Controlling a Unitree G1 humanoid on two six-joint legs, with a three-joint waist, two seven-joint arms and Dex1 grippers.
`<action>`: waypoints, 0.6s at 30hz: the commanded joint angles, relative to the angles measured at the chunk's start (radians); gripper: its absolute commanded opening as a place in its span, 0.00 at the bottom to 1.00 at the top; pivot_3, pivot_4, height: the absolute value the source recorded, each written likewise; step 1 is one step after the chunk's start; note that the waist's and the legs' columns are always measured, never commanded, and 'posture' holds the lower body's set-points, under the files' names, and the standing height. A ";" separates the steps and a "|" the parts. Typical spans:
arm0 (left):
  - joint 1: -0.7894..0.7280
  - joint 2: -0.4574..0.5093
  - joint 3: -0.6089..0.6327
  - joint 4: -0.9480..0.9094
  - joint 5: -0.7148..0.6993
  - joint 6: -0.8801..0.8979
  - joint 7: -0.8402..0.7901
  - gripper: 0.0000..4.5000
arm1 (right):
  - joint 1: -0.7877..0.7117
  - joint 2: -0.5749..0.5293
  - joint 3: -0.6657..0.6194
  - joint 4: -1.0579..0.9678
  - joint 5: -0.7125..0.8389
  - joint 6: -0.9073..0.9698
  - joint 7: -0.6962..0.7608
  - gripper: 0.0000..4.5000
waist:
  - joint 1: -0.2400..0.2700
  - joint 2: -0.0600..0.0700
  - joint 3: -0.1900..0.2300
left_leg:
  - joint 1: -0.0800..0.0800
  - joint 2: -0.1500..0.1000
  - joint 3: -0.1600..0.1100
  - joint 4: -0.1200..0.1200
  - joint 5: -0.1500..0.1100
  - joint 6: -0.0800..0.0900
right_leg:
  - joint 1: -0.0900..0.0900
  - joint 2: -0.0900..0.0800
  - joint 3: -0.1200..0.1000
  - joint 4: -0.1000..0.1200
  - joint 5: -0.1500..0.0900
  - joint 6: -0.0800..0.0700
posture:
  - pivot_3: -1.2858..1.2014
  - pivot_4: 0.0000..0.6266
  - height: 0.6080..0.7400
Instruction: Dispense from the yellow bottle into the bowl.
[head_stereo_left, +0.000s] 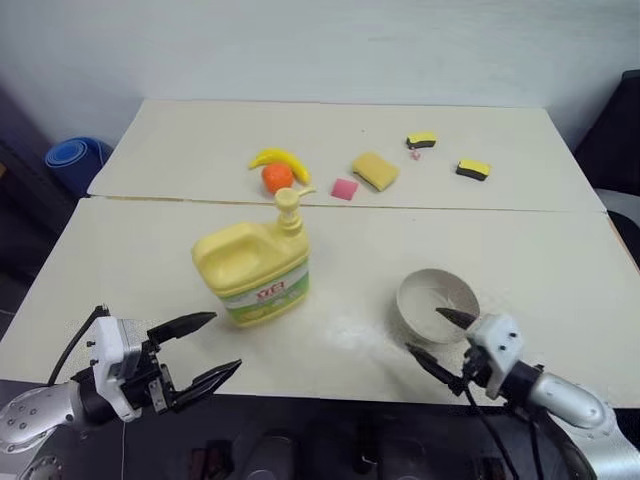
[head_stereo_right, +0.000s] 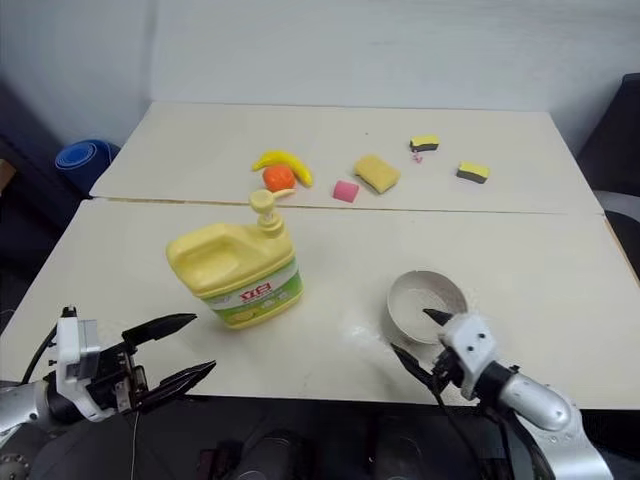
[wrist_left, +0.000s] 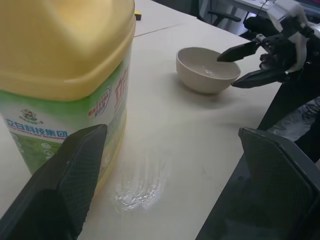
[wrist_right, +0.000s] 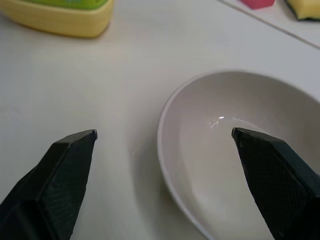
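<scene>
Left eye view: yellow bottle (head_stereo_left: 254, 271) well apart from bowl (head_stereo_left: 437, 304).

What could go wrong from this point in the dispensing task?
The pump nozzle on the yellow bottle points mostly to the right, not at the bowl, which stands well apart, so a press now would likely miss. A wet smear beside the bottle may let it slide. The right tool, open at the bowl's rim, might knock it.
</scene>
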 joint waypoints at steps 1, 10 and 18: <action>-0.005 -0.009 -0.002 -0.009 0.034 -0.027 -0.020 0.99 | -0.065 0.026 0.064 0.071 -0.079 -0.003 -0.039 1.00 | -0.003 -0.001 0.000 | 0.000 0.000 0.000 0.000 0.000 0.000 | 0.000 0.000 0.000 -0.001 0.000 0.000 | 0.52 0.24 1.00; 0.027 -0.010 0.035 -0.032 0.003 0.011 -0.049 1.00 | -0.180 0.062 0.169 0.188 -0.152 -0.059 -0.014 0.56 | -0.004 -0.001 0.000 | 0.001 0.002 0.002 0.001 0.000 -0.001 | 0.001 0.004 0.001 -0.002 0.001 0.001 | 0.52 0.24 1.00; 0.061 0.087 0.336 -0.122 -0.507 0.224 0.023 0.88 | -0.271 -0.016 0.157 0.171 -0.185 -0.161 0.062 0.00 | -0.006 -0.006 0.000 | 0.002 0.009 0.003 0.002 -0.002 -0.006 | 0.001 0.010 0.003 -0.001 -0.001 -0.001 | 0.52 0.24 1.00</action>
